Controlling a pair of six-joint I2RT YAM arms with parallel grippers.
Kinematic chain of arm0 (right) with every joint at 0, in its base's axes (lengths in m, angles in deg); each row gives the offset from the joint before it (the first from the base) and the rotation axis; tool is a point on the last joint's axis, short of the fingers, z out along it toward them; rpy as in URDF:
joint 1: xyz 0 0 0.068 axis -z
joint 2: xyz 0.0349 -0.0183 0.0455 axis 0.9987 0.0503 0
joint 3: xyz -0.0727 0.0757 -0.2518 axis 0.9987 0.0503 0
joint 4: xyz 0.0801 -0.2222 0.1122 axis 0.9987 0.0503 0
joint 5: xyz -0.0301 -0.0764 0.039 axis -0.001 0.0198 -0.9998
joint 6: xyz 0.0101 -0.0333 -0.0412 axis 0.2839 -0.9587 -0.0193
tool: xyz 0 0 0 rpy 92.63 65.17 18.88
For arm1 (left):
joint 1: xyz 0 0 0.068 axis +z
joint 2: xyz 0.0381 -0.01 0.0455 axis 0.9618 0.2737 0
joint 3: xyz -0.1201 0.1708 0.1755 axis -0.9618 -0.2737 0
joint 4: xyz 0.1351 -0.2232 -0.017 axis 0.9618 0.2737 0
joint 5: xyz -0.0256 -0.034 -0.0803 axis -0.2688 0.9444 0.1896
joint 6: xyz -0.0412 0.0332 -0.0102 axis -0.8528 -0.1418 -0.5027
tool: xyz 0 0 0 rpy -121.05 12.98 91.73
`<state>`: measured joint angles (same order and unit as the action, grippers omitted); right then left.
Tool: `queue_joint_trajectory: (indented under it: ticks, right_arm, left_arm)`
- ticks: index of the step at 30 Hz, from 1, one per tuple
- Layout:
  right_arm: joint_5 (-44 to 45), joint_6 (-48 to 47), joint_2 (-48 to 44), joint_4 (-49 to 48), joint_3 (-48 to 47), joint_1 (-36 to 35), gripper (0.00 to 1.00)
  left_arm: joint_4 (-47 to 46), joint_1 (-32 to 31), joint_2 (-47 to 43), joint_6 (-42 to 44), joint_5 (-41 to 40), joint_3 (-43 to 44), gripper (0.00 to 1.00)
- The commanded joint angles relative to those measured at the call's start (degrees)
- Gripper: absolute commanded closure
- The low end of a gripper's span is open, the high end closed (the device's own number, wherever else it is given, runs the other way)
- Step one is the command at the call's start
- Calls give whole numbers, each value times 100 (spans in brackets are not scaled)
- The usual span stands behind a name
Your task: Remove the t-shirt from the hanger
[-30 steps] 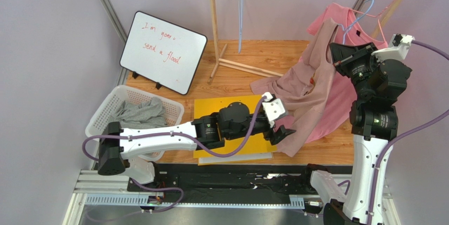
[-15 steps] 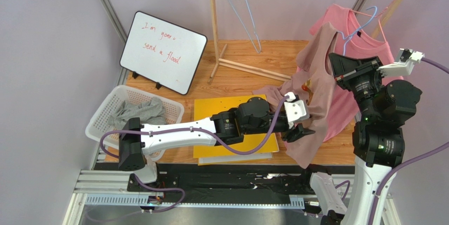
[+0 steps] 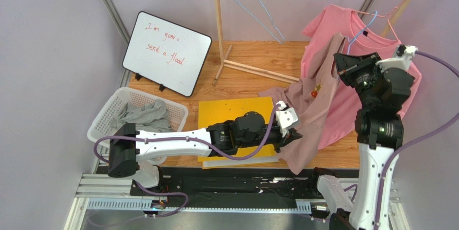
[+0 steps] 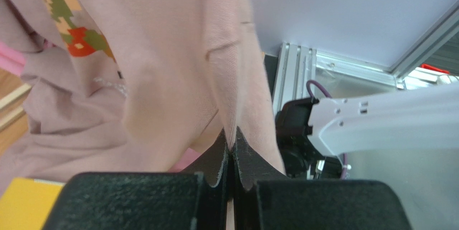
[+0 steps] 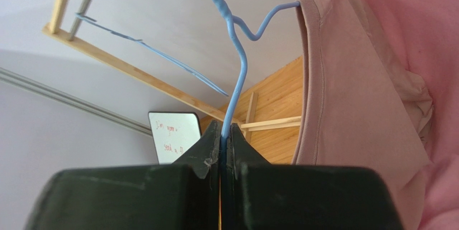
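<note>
A dusty mauve t-shirt [image 3: 318, 98] with a small coloured print hangs from a blue wire hanger [image 3: 355, 32]. My right gripper [image 3: 345, 63] is shut on the hanger's free arm, below the twisted neck; its jaws [image 5: 226, 128] pinch the wire. The shirt's collar [image 5: 312, 69] rides on the hanger's other arm. Low on the shirt, my left gripper [image 3: 293, 133] is shut on a fold of the mauve fabric [image 4: 161, 52], which rises from between its closed jaws [image 4: 233, 138]. The shirt's lower part drapes toward the table's near edge.
A brighter pink t-shirt [image 3: 345, 20] hangs on the rack behind the mauve one. An empty blue hanger [image 3: 253, 4] dangles by the wooden rack post [image 3: 218, 26]. A whiteboard [image 3: 167, 52], a white basket [image 3: 108, 114] holding grey cloth, and a yellow board [image 3: 226, 112] lie left.
My left gripper has gone from open to shut on a fold of the t-shirt, after reaching right and drawing back a little. The empty blue hanger has swung.
</note>
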<state>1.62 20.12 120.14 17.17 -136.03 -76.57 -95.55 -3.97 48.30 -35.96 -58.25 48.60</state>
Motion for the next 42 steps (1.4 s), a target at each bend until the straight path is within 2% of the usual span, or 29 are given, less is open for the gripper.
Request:
queue_joint_trajectory:
  ticks: [1,7,16,19,28,31,34,39,42]
  right_arm:
    - [13,-64,669,-740,-135,-17,100]
    - [21,-10,995,-1048,-294,-17,100]
    - [-49,192,1136,-751,-680,-17,100]
    - [91,244,1118,-819,-777,-17,100]
    - [899,850,1162,-802,-637,-17,100]
    - [744,964,1206,-785,-637,-9,100]
    - [313,983,1145,-645,-646,-9,100]
    - [-742,535,794,40,-699,-17,100]
    - [-1191,526,294,357,-514,-26,100]
  left_arm:
    - [-155,-198,-577,-205,-410,-469,100]
    - [-400,-207,-981,-679,-710,-1374,100]
    - [-893,-207,-692,-1276,-315,-1876,100]
    - [-1341,-242,-727,-1505,-139,-2227,100]
    - [-1420,-392,-718,-2157,-508,-2737,100]
    - [-1412,-392,-762,-2166,-815,-2887,100]
    - [-1272,-392,-771,-1920,-1009,-2730,100]
    - [-200,-313,-429,-1366,-1036,-1395,100]
    - [-23,90,-349,-1479,-597,-955,100]
